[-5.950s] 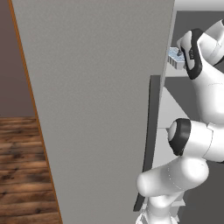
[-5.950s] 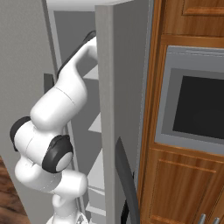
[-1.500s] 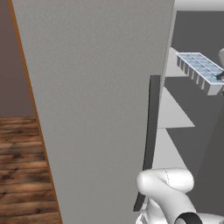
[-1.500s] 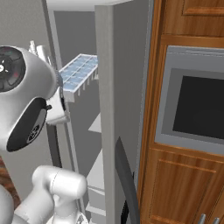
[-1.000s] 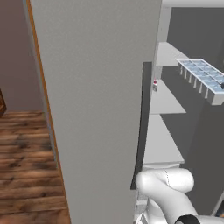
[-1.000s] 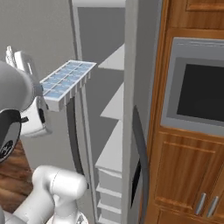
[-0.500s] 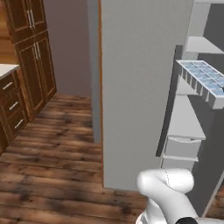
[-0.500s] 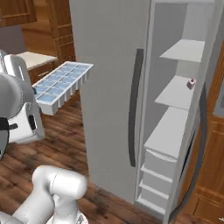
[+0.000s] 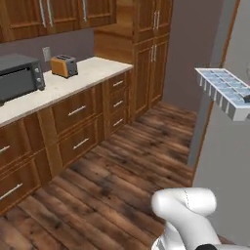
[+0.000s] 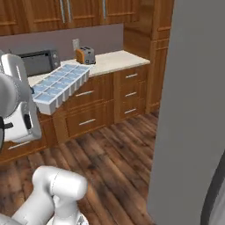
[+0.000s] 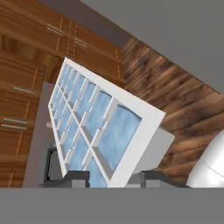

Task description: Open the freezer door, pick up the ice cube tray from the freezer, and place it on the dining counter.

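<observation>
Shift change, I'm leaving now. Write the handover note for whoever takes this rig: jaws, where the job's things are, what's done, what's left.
Gripper: jaws shut on the ice cube tray, gripping one end; the tray is carried in the air, roughly level, cells up.
Freezer door: grey panel close on the right of the right base view.
Surroundings: wall counter with toaster and toaster oven, wood floor.
Done: tray is in hand, clear of the shelves.
Left: find the dining counter and set the tray on it.
</observation>
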